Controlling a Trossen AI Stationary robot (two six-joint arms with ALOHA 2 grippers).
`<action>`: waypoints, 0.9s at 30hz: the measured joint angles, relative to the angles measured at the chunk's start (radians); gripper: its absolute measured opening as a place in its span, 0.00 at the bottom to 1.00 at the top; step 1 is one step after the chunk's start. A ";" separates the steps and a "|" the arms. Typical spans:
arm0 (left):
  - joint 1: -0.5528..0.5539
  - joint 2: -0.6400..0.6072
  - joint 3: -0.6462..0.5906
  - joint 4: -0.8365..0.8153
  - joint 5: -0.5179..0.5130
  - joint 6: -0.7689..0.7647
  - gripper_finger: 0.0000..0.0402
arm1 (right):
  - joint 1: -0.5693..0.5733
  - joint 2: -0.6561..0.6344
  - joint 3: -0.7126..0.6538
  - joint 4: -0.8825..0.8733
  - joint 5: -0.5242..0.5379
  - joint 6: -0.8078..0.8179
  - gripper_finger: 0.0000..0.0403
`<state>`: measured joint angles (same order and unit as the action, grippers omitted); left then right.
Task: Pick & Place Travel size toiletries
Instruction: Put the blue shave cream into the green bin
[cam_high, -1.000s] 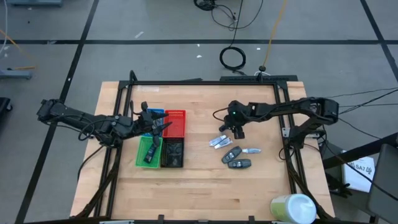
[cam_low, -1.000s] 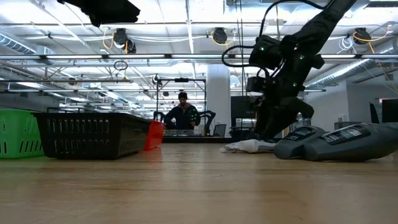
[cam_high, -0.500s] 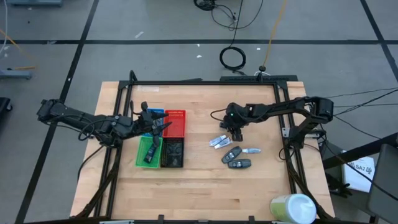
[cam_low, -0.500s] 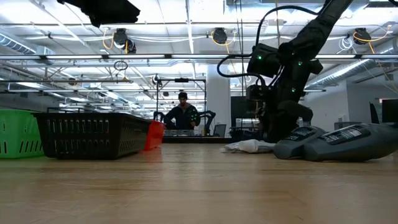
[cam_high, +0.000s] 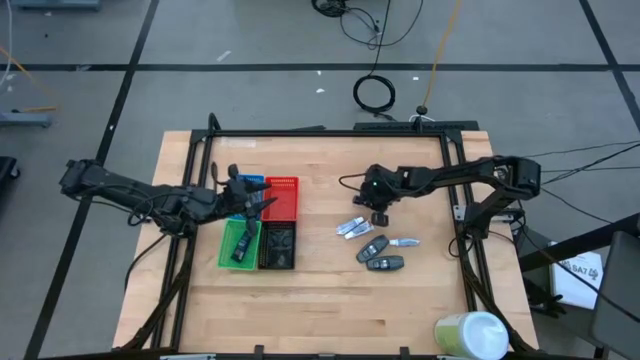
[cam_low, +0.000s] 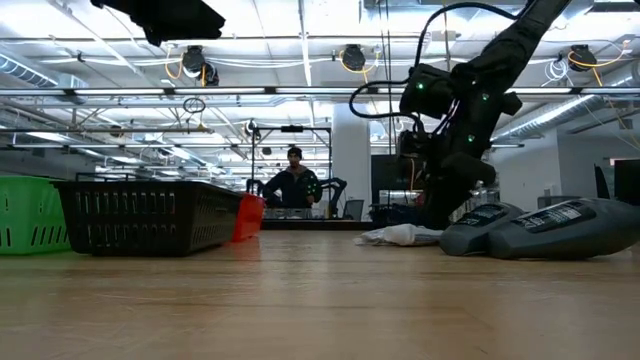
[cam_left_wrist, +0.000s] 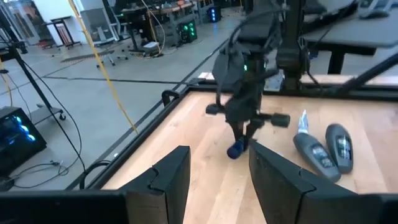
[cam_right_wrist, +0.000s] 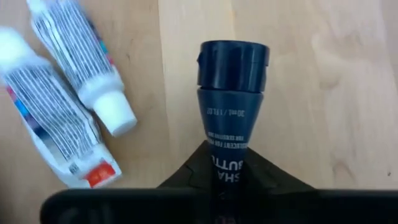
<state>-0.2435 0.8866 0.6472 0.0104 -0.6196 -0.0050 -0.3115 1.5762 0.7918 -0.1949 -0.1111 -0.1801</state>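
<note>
My right gripper (cam_high: 380, 214) hangs over the table's middle right, shut on a dark blue tube with a round cap (cam_right_wrist: 233, 62). Just beside it lie two white tubes (cam_high: 350, 228), which also show in the right wrist view (cam_right_wrist: 62, 118). Toward the near edge, two dark grey oblong packs (cam_high: 378, 255) and a small silver tube (cam_high: 404, 241) lie flat on the wood. My left gripper (cam_left_wrist: 217, 180) is open and hovers over the trays (cam_high: 255, 200), touching nothing. Dark items lie in the green tray (cam_high: 240, 250). My right gripper pinches the dark blue tube between its two fingers on the flat body (cam_right_wrist: 224, 146), behind the cap. It comes from above, pointing down, and the tube lies across the fingers. The cap end (cam_left_wrist: 235, 149) sticks out sideways from them, close to the wood; whether it touches, I cannot tell.
Blue (cam_high: 247, 183), red (cam_high: 284, 197), green (cam_high: 228, 252) and black (cam_high: 277, 262) trays sit in a block left of centre. A big pale green-white cylinder (cam_high: 472, 335) stands at the near right corner. Bare wood lies between the trays and the toiletries. A person shows far behind the table (cam_low: 293, 185).
My right arm has dipped toward the table beside the white tubes and closed its gripper, staying over the same spot. My left arm has kept still.
</note>
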 joint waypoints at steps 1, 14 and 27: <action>0.002 0.015 0.000 0.001 0.002 0.002 0.40 | 0.000 -0.009 0.000 0.010 -0.015 0.009 0.06; 0.023 0.179 0.000 0.136 0.001 0.111 0.40 | 0.079 -0.100 0.001 0.220 -0.076 0.051 0.06; 0.134 0.286 0.000 0.301 0.184 -0.080 0.53 | 0.193 -0.107 0.002 0.568 -0.074 0.004 0.06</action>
<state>-0.1099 1.1728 0.6468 0.3112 -0.4354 -0.0849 -0.1185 1.4696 0.7937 0.3728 -0.1848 -0.1761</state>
